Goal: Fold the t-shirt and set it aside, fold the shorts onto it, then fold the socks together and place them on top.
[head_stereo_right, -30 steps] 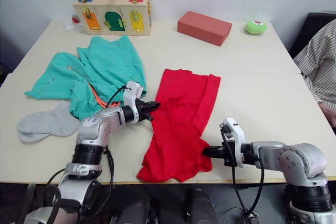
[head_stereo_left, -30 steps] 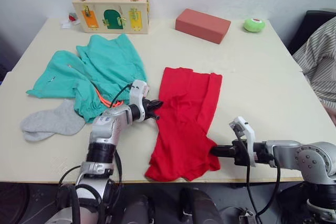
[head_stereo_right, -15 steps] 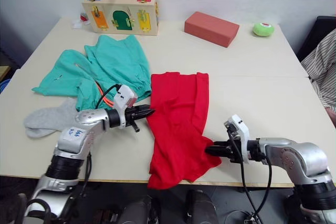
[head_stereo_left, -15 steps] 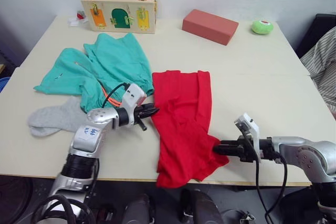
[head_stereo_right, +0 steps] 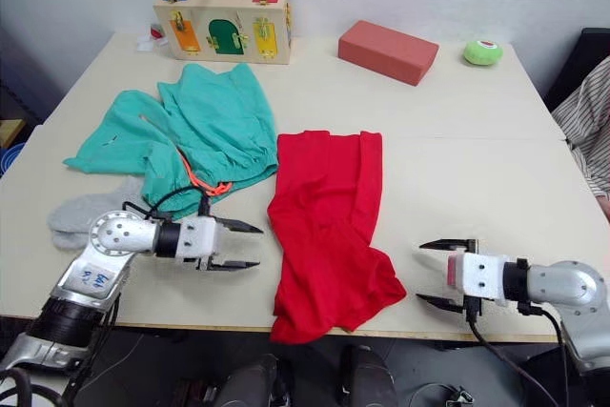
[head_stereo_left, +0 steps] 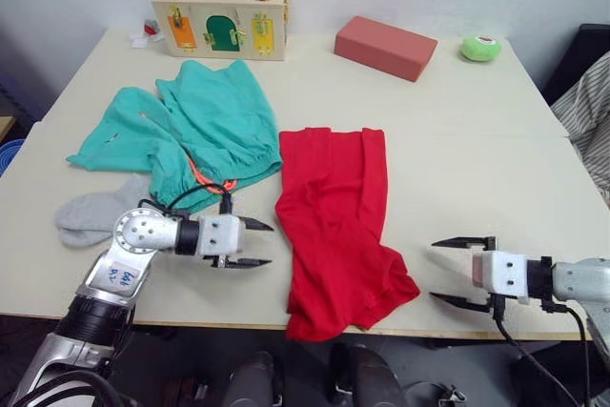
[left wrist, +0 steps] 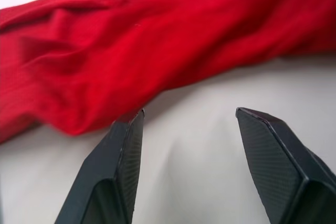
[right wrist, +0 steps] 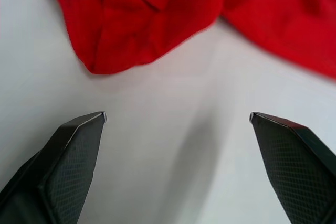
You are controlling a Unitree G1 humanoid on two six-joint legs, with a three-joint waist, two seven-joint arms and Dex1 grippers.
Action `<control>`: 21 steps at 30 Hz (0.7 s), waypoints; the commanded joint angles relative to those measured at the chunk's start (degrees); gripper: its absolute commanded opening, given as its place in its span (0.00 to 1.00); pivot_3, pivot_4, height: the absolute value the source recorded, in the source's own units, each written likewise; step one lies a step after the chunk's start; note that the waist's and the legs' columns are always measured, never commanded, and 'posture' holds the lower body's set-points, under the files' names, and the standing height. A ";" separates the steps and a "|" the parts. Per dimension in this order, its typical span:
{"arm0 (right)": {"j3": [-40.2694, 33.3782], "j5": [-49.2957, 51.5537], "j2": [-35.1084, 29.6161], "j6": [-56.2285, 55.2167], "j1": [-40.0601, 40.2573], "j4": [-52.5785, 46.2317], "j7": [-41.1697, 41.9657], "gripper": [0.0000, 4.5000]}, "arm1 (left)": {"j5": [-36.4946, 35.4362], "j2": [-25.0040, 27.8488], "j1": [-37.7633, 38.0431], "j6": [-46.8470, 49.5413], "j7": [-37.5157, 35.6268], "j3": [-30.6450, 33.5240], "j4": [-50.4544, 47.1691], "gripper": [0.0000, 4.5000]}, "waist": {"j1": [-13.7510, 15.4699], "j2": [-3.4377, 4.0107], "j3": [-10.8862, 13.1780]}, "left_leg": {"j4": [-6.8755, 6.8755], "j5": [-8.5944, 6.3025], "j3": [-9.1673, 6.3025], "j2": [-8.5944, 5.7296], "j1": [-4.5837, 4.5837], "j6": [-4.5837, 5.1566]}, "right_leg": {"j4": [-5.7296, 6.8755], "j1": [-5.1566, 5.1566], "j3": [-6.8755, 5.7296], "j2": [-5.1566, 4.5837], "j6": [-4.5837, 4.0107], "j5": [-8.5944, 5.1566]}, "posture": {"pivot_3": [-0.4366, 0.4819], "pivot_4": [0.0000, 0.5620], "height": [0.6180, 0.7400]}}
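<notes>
Left gripper (head_stereo_left: 255, 244), you'll note, gapes wide and empty beside the bright red cloth t-shirt (head_stereo_left: 335, 216), which lies mid-bench (head_stereo_left: 477, 140). Right gripper (head_stereo_left: 453, 272) likewise spread, empty. Wrist views: both grippers' fingers (left wrist: 123, 150) apart, just short of the red cloth.

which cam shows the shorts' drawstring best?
Right eye view: the orange drawstring loops out clearly below the shorts. The left eye view shows the same, partly behind the left gripper's cable. Both wrist views face the t-shirt.
</notes>
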 commanded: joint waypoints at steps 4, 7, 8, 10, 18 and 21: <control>9.14 -6.23 4.25 -12.08 -4.84 6.91 -1.03 1.00 | 4.19 -5.83 -6.20 -13.82 -1.78 -7.37 7.19 0.89 | -1.20 -0.25 -0.10 | 0.06 0.01 -0.01 0.03 0.19 0.01 | 0.07 0.17 0.00 0.01 0.00 0.00 | 0.48 0.27 1.00; 11.45 -6.27 5.68 -15.03 -6.00 7.19 -1.34 1.00 | 4.02 -8.26 -7.91 -16.17 -2.78 -9.56 9.28 0.89 | -1.36 -0.25 -0.10 | -0.04 -0.03 -0.03 0.08 0.69 -0.02 | -0.01 0.63 -0.02 0.02 -0.06 -0.03 | 0.48 0.27 1.00; 12.14 -6.02 6.18 -15.55 -6.19 7.00 -1.44 1.00 | 3.83 -8.90 -8.36 -16.67 -3.33 -10.33 9.54 0.89 | -1.34 -0.25 -0.10 | -0.09 -0.07 -0.04 0.11 0.89 -0.05 | -0.03 0.82 -0.03 0.03 -0.11 -0.07 | 0.48 0.27 1.00; 13.75 -5.30 6.89 -17.04 -6.28 6.27 -1.30 1.00 | 2.90 -9.60 -8.78 -17.31 -4.95 -11.73 9.51 0.89 | -1.34 -0.24 -0.10 | -0.11 -0.10 -0.10 0.15 0.91 -0.07 | -0.03 0.84 -0.06 0.04 -0.15 -0.09 | 0.48 0.27 1.00; 17.81 -2.70 6.78 -17.70 -4.99 3.61 -0.92 0.91 | 1.44 -9.78 -8.54 -20.05 -8.64 -14.32 10.57 0.61 | -1.00 -0.23 -0.10 | -0.09 -0.11 -0.18 0.16 0.90 -0.07 | -0.03 0.87 -0.14 0.04 -0.21 -0.14 | 0.48 0.27 1.00; 18.18 -0.29 5.55 -16.79 -3.79 1.72 -0.45 0.70 | 0.75 -10.28 -7.92 -20.27 -8.87 -14.60 10.45 0.40 | -0.95 -0.20 -0.08 | -0.08 -0.13 -0.21 0.16 0.88 -0.03 | -0.06 0.88 -0.15 0.04 -0.21 -0.14 | 0.48 0.27 1.00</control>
